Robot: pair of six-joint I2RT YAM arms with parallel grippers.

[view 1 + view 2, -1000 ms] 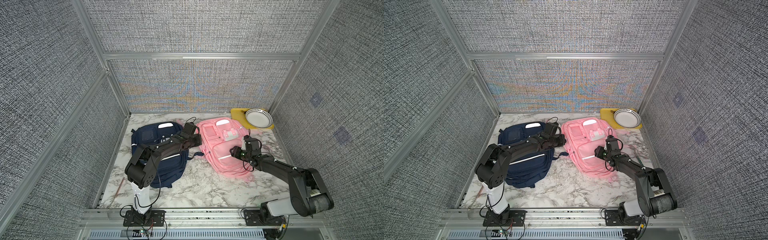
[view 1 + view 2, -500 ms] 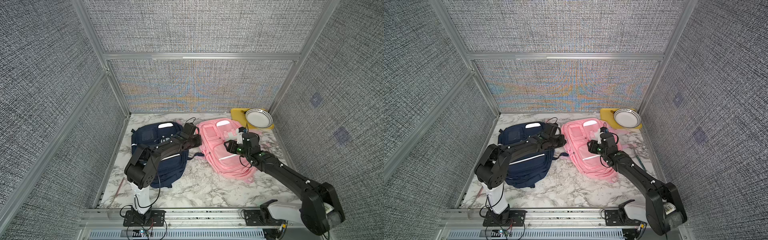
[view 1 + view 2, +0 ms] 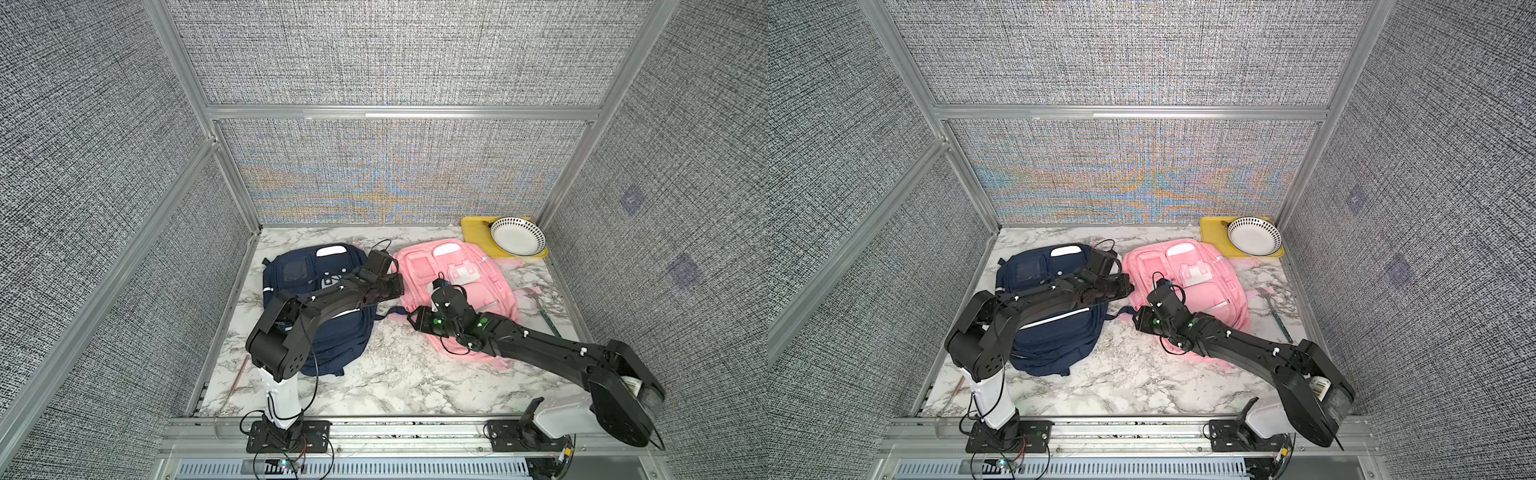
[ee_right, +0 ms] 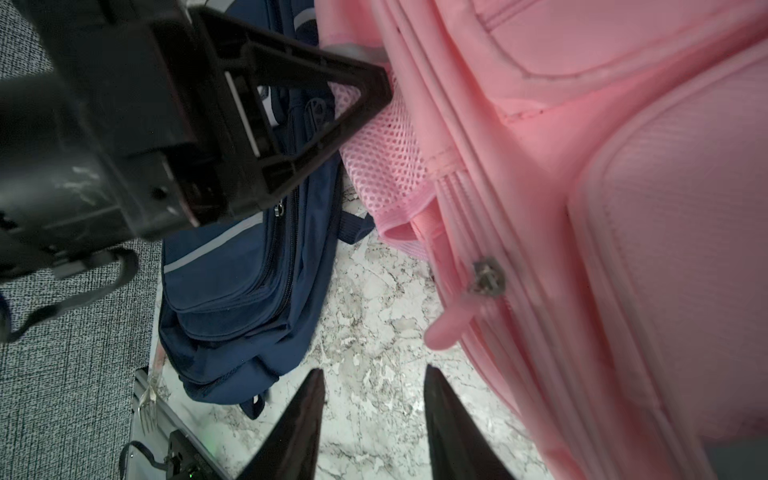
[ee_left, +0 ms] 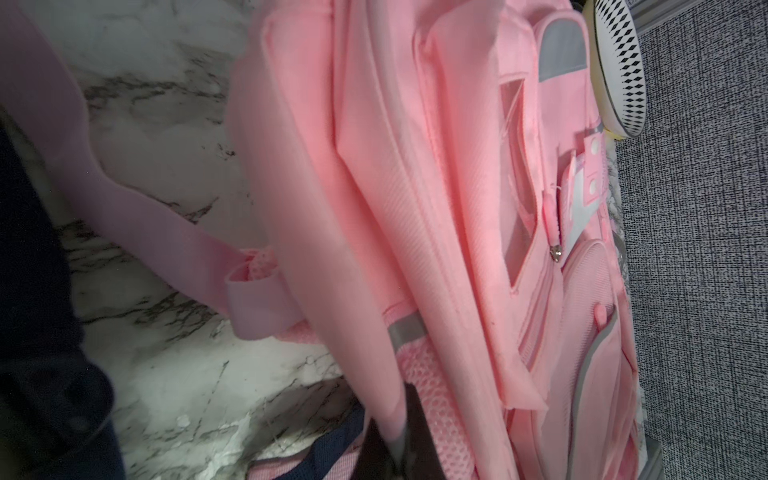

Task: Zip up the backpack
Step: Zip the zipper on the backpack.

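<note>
Right, the pink backpack (image 3: pixel 457 282) lies flat on the marble table (image 3: pixel 395 374), and that is the one I am working on; my left pincer (image 3: pixel 397 286) is clamped on the pink backpack's side edge by the mesh pocket (image 4: pixel 386 166), pinning the fabric; my right pincer (image 4: pixel 372 370) hangs just beside that same side, jaws parted with nothing between them; the zipper pull (image 4: pixel 451 328) dangles from its metal slider (image 4: pixel 486 276) on the side seam, near my right fingertips but not touching; so I judge the step in hand is the reach for the pull, with zipping not yet begun; the next move, as I read it, calls for straddling that pink tab, closing on it, then drawing along the track while the left holds the cloth taut; the tab looks small and floppy, so it could slip; now the count: two backpacks, with the navy backpack (image 3: pixel 307 270) just beside the pink one; one yellow tray (image 3: pixel 473 232) by the pink backpack's top corner; one spotted bowl (image 3: pixel 517 237) resting on it; two forks, one fork (image 3: pixel 540 307) beside the pink backpack away from the navy one, a second fork (image 4: pixel 147 405) beyond the navy one
</note>
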